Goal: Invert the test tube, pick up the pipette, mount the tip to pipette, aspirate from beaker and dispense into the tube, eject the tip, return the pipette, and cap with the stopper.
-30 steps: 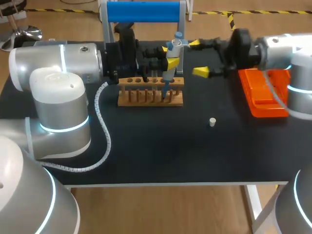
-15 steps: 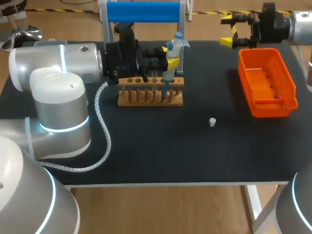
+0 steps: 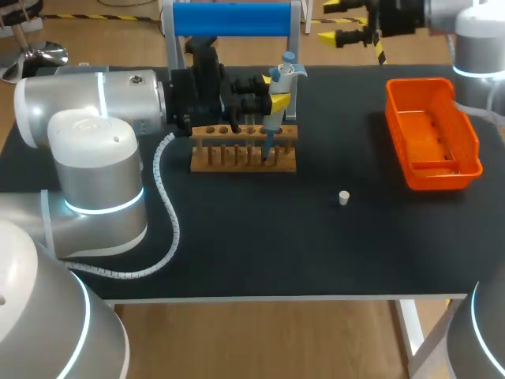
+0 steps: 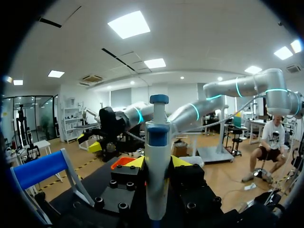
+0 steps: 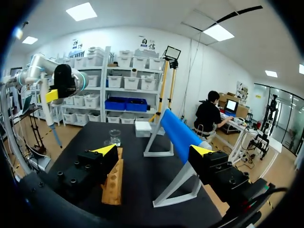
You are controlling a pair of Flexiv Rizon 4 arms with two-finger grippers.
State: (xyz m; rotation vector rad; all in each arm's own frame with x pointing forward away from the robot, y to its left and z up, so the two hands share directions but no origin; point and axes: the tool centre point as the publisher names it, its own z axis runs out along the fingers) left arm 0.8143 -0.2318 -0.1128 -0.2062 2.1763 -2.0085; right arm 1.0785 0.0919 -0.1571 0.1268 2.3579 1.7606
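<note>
Orange bin (image 3: pixel 431 136) on black table (image 3: pixel 260 237)

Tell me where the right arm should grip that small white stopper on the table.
Take the stopper across its sides, coming straight down from above. It is a short stub alone on the bare table, clear of the rack and orange tray, so the open right gripper can probably straddle it from any direction.

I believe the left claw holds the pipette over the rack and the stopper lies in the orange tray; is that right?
Not quite: the head view shows the stopper on the black table, outside the orange tray; the left claw does hold the pipette.
</note>
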